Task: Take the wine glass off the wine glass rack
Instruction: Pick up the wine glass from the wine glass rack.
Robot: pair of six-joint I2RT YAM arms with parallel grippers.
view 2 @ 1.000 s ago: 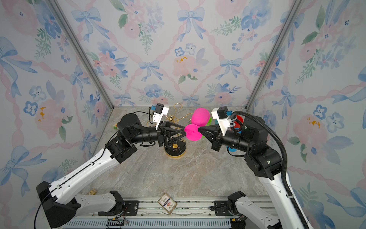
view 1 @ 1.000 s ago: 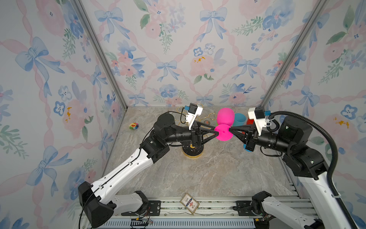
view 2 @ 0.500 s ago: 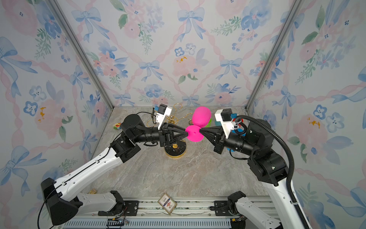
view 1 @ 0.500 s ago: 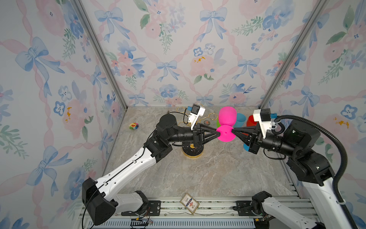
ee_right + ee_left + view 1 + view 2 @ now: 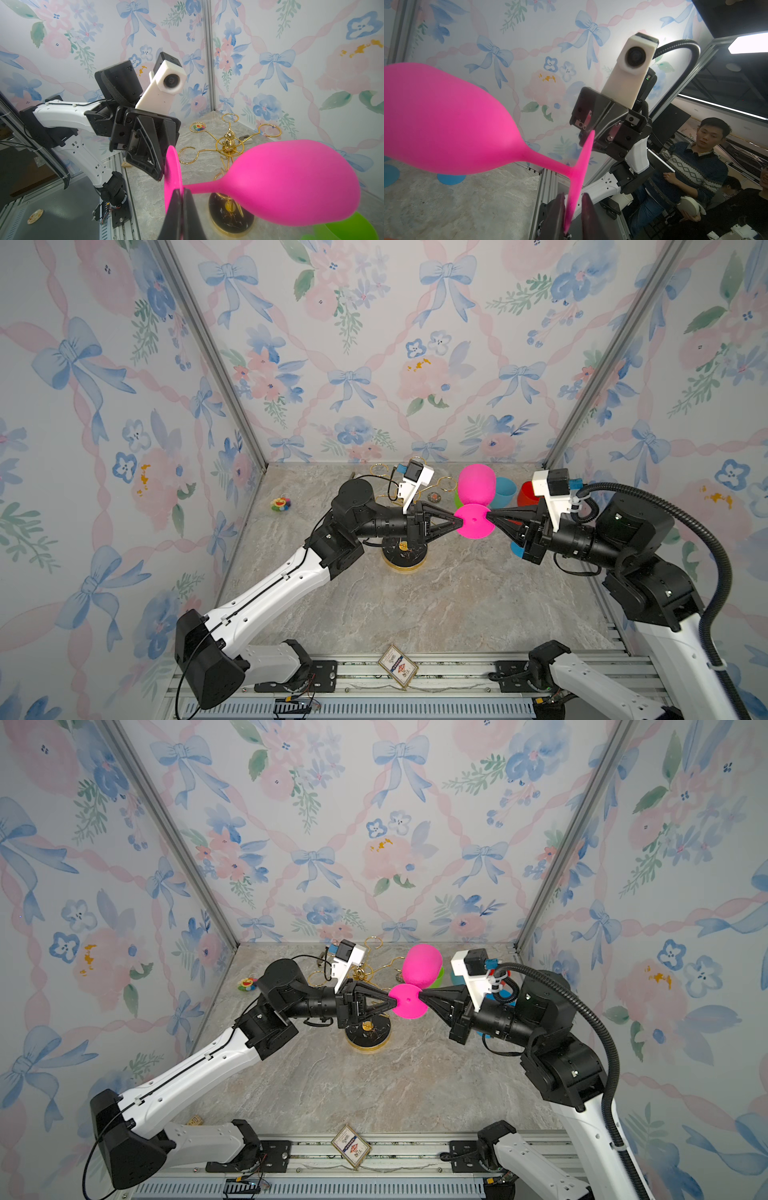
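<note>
The right gripper (image 5: 182,191) was clamped tight on the foot's rim of the pink wine glass (image 5: 291,182), while the left gripper (image 5: 573,196) straddled the foot's opposite edge with narrow jaws; whether it pinched could not be told. The glass lay sideways in the air between them, clear of the gold wine glass rack (image 5: 405,558), which stood near it on the marble table (image 5: 415,614).

Stretched in from the lower corners of both top views, elbows raised, forearms near level, meeting nose to nose at mid-frame: left gripper (image 5: 459,524), right gripper (image 5: 491,517). Clamped right fingers (image 5: 176,216) flat on the wine glass (image 5: 477,485) foot; straddled its rim with left fingers (image 5: 557,216), slim gap showing.
</note>
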